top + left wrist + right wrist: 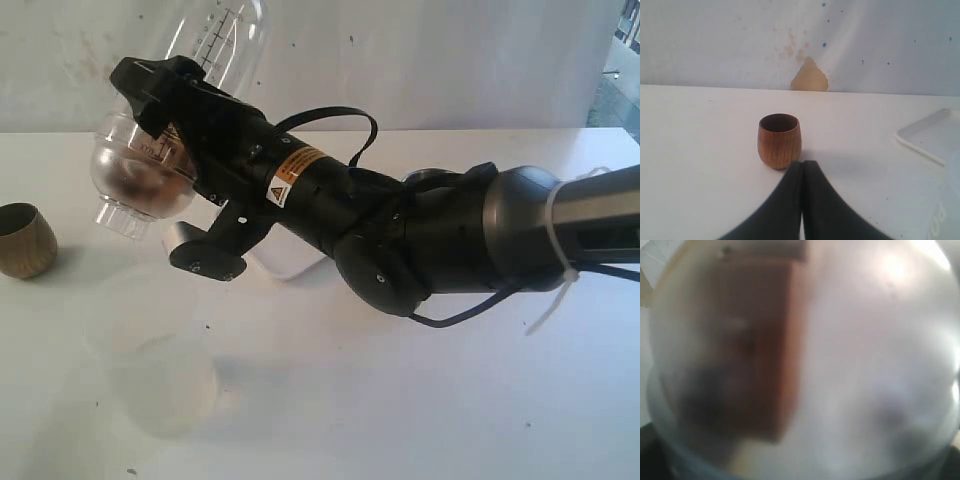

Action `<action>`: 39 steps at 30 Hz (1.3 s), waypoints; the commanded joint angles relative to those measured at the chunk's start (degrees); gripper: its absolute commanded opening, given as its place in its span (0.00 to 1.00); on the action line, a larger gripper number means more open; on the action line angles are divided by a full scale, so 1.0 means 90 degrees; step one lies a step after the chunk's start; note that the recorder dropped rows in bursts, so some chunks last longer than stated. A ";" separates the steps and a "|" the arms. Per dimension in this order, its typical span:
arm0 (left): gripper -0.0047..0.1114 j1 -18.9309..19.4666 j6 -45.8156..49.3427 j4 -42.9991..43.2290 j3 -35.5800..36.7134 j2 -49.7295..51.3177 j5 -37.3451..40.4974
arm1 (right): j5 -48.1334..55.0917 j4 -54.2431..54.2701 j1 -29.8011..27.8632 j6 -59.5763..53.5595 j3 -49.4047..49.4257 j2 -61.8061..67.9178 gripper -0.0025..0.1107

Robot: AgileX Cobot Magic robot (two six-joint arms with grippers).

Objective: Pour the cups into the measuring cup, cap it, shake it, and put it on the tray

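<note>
The right gripper point(160, 105) is clamped around the measuring cup point(220, 35), held over the counter point(400, 400) with long axis tilted and dome cap point(130, 180) lowest; the tray point(930, 132) seems just under this arm.

wooden cup point(22, 240): we count just one, that's it
measuring cup point(215, 40): one, the clear one with the printed scale
dome cap point(120, 213): one as far as we can tell
frosted cup point(160, 385): we see one
tray point(932, 135): one, and we only get part of it
grippers: two by our count, the left gripper point(801, 167) and the right gripper point(165, 165)
robot arm point(420, 240): we only catch one in the wide shot
brown stuff point(150, 180) in the measuring cup: too blurry, we can't count it
</note>
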 commanded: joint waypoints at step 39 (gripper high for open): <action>0.04 0.0010 0.0017 0.0014 0.0035 -0.0035 -0.0042 | -0.0605 0.1618 0.0010 0.2903 0.0144 -0.0156 0.02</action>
